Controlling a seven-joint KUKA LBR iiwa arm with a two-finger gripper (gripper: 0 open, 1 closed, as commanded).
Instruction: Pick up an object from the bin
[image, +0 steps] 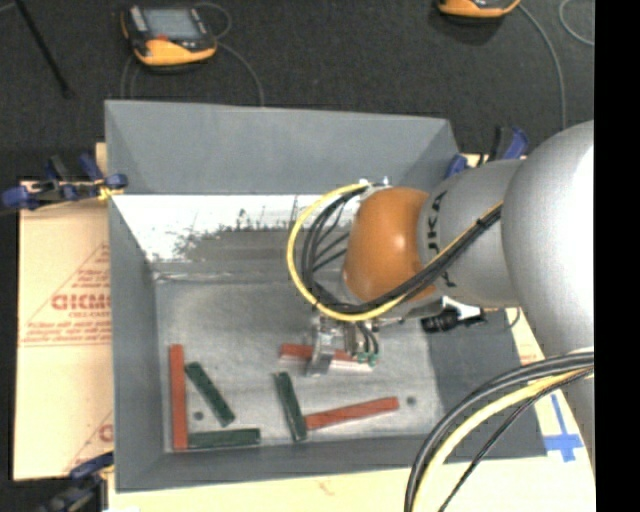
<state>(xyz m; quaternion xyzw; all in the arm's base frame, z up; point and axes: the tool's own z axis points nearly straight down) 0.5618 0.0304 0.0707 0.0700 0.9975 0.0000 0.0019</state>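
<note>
My gripper (326, 356) is down near the bin floor, in the middle of the bin, below the orange wrist cover. It stands right over a short red stick (293, 352), whose ends show on its left and right sides. A dark green stick (291, 407) lies just in front of it, pointing toward the front wall. Beside that, a longer red stick (352, 412) lies nearly level along the front of the bin.
At the bin's left lie a long red stick (178, 397) along the left wall, a slanted green stick (208, 393) and a green stick (223, 437) at the front left corner. The arm and its cables cover the bin's right side.
</note>
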